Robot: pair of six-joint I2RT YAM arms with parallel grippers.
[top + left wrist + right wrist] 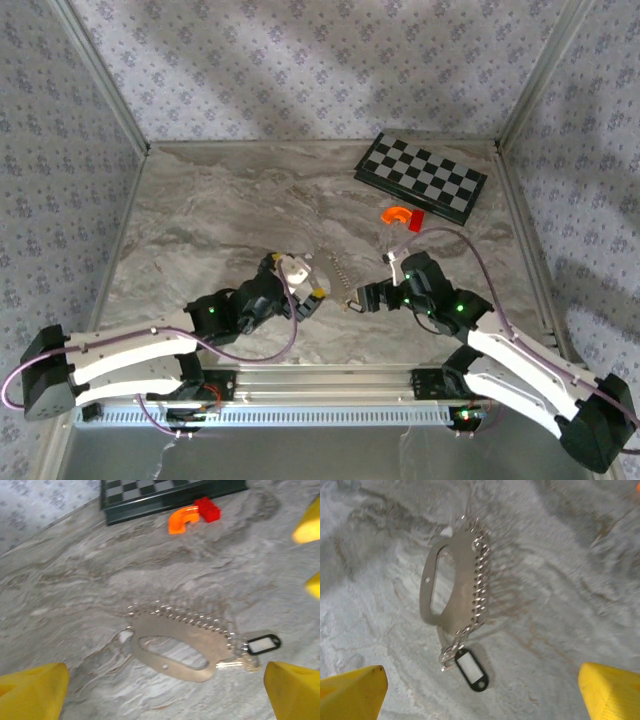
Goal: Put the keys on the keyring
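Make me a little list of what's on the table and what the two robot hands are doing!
Table: grey marbled top
Keyring: flat silvery loop with a row of small rings, lying on the table between the grippers
Keys: dark oval tag with a small metal stub, at one end of the keyring; can't tell if it is hooked on
Left gripper: open, holding nothing
Right gripper: open, holding nothing
Far side: chessboard, orange curved piece, red block
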